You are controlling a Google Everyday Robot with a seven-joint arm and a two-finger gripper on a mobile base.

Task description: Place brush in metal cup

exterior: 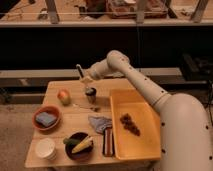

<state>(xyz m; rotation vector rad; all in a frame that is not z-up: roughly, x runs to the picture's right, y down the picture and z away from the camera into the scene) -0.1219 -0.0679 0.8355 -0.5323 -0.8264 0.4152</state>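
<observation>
Fingers of the gripper (86,78) are closed around the long slim brush with a whitish handle (81,73), held tilted with its dark end up and to the left. The gripper sits above the far middle of the light wooden table (75,122), at the end of a white arm (135,77) that reaches in from the right. The brush hangs in the air, with its lower part just above the small dull grey-brown metal cup (90,94); whether it touches the rim cannot be told. The metal cup stands upright on the table near the far edge, just left of the large yellow rectangular tray (147,142).

A round apple (63,96) rests to the left of the cup. A short thin utensil with a dark tip (86,107) lies just in front of the cup. An orange bowl (39,112) holding a blue-grey sponge (46,118) sits near the left edge. A white paper cup (46,148) stands at the near left corner. Beside it, a dark bowl (75,152) holds 1 yellow item and 1 green item. A crumpled grey cloth (99,123) lies near the middle, and a dark red flat bar (108,142) lies against the tray's left side. Small dark pieces (130,123) sit inside the tray.
</observation>
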